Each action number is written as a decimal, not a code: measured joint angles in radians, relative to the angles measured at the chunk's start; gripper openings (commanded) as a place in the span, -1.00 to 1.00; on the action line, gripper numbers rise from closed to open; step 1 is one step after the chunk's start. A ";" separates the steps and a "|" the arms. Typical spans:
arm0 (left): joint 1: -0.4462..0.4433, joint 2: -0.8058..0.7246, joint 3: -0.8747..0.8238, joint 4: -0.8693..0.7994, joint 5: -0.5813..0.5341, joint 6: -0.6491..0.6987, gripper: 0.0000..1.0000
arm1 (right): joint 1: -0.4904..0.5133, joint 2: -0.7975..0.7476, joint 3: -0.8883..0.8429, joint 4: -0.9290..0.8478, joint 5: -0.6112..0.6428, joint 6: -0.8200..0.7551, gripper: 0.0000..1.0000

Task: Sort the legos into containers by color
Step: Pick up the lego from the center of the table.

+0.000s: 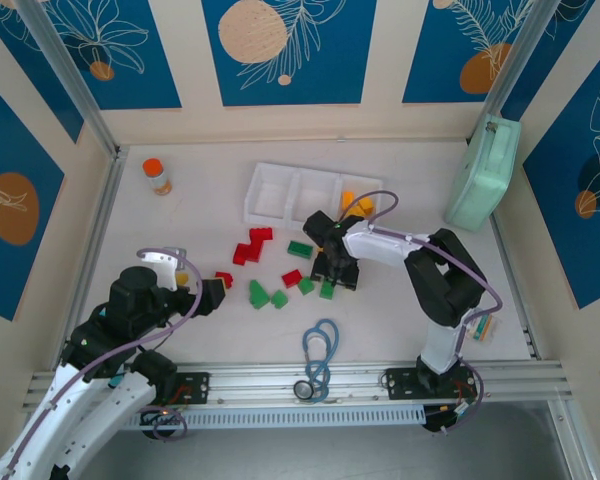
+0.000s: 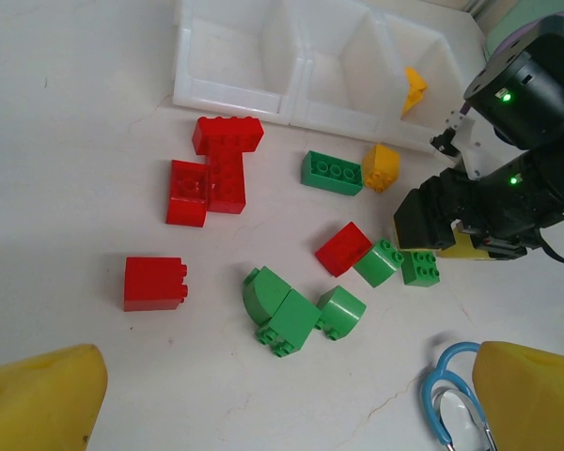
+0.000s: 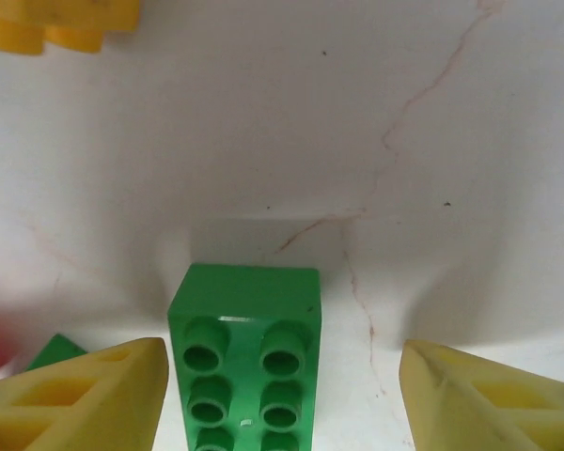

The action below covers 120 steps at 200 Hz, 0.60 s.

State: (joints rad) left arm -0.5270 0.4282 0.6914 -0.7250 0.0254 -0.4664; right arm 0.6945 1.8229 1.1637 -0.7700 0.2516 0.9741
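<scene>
Top view: the tray [image 1: 270, 195] of three bins sits mid-table, beyond the loose legos [image 1: 280, 275]. Yellow pieces [image 1: 355, 203] lie in its right bin. A bottle [image 1: 157, 176] stands far left, a case [image 1: 483, 172] leans at the right wall, and a stethoscope [image 1: 320, 355] lies near the arm bases.
Left wrist view: the reds are a red L-group [image 2: 216, 169], a lone red [image 2: 155, 282] near the camera and a tilted red [image 2: 343, 249]. A yellow block [image 2: 381, 167] sits on the table just beside the end of a green brick [image 2: 331, 173]. A green cluster [image 2: 282, 310] lies nearest.
Right wrist view: a close look at one green block [image 3: 244, 357], studs up and two studs across, with a yellow lego [image 3: 56, 23] beyond it.
Green block axis: its long side runs away from the wrist camera, along the gap between the fingers, not across it.
Green block place: on the table among other greens, just near of the tray's right half [image 1: 327, 290].
Right claw [image 3: 282, 352]: spread wide and low over the table, holding nothing. One finger [image 3: 85, 395] is at the block's side, contact unclear. The other finger [image 3: 489, 395] is well clear.
Left claw [image 2: 287, 376]: fingers apart with nothing between them, over bare table near the green cluster.
</scene>
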 measured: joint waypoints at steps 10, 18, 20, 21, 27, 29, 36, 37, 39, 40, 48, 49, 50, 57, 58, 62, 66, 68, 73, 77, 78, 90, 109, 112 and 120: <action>0.000 0.000 0.000 0.000 0.000 0.000 0.99 | 0.000 0.011 0.002 0.000 0.001 -0.006 0.21; 0.000 0.000 0.000 0.000 0.000 0.000 0.99 | 0.000 0.018 0.003 -0.003 0.003 -0.007 0.18; 0.000 0.000 0.000 0.000 0.000 0.000 0.99 | 0.000 0.019 0.004 -0.005 0.004 -0.006 0.15; 0.000 0.000 0.000 0.000 0.000 0.000 0.99 | 0.000 0.019 0.005 -0.006 0.004 -0.006 0.14; 0.000 0.000 0.000 0.000 0.000 0.000 0.99 | 0.001 0.021 0.007 -0.010 0.007 -0.007 0.07; 0.000 0.000 0.000 0.000 0.000 0.000 0.99 | 0.001 0.021 0.008 -0.011 0.008 -0.011 0.05; 0.000 0.000 0.000 0.000 0.000 0.000 0.99 | 0.002 0.021 0.009 -0.011 0.010 -0.016 0.01; 0.000 0.000 0.000 0.000 0.000 0.000 0.99 | 0.002 0.021 0.010 -0.011 0.010 -0.016 0.00; 0.000 0.000 0.000 0.000 0.000 0.000 0.99 | 0.003 0.022 0.011 -0.013 0.012 -0.011 -0.01; 0.000 0.000 0.000 0.000 0.000 0.000 0.99 | 0.003 0.023 0.011 -0.014 0.012 -0.011 -0.01; 0.000 0.000 0.000 0.000 0.000 0.000 0.99 | 0.004 0.027 0.014 -0.019 0.015 -0.016 -0.05; 0.000 0.000 0.000 0.000 0.000 0.000 0.99 | 0.005 0.027 0.015 -0.021 0.016 -0.018 -0.06; 0.000 0.000 0.000 0.000 0.000 0.000 0.99 | 0.005 0.027 0.015 -0.021 0.016 -0.019 -0.06; 0.000 0.000 0.000 0.000 0.000 0.000 0.99 | 0.005 0.029 0.016 -0.025 0.019 -0.023 -0.08; 0.000 0.000 0.000 0.000 0.000 0.000 0.99 | 0.005 0.029 0.017 -0.026 0.020 -0.023 -0.09; 0.000 0.000 0.000 0.000 0.000 0.000 0.99 | 0.005 0.029 0.018 -0.026 0.022 -0.024 -0.09; 0.000 0.000 0.000 0.000 0.000 0.000 0.99 | 0.005 0.031 0.019 -0.027 0.023 -0.023 -0.10; 0.000 0.000 0.000 0.000 0.000 0.000 0.99 | 0.005 0.032 0.020 -0.028 0.022 -0.024 -0.10; 0.000 0.000 0.000 0.000 0.000 0.000 0.99 | 0.005 0.033 0.022 -0.030 0.023 -0.025 -0.10; 0.000 0.000 0.000 0.000 0.000 0.000 0.99 | 0.005 0.034 0.024 -0.032 0.023 -0.027 -0.10; 0.000 0.000 0.000 0.000 0.000 0.000 0.99 | 0.005 0.034 0.024 -0.032 0.023 -0.027 -0.10; 0.000 0.000 0.000 0.000 0.000 0.000 0.99 | 0.006 0.038 0.027 -0.035 0.024 -0.030 -0.15; 0.000 0.000 0.000 0.000 0.000 0.000 0.99 | 0.008 0.040 0.033 -0.036 0.030 -0.039 -0.25; 0.000 0.000 0.000 0.000 0.000 0.000 0.99 | 0.008 0.040 0.033 -0.037 0.031 -0.041 -0.25; 0.000 0.000 0.000 0.000 0.000 0.000 0.99 | 0.009 0.040 0.035 -0.038 0.034 -0.045 -0.25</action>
State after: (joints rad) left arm -0.5270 0.4282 0.6914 -0.7250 0.0254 -0.4664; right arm 0.7033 1.8629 1.1992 -0.8078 0.2855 0.9287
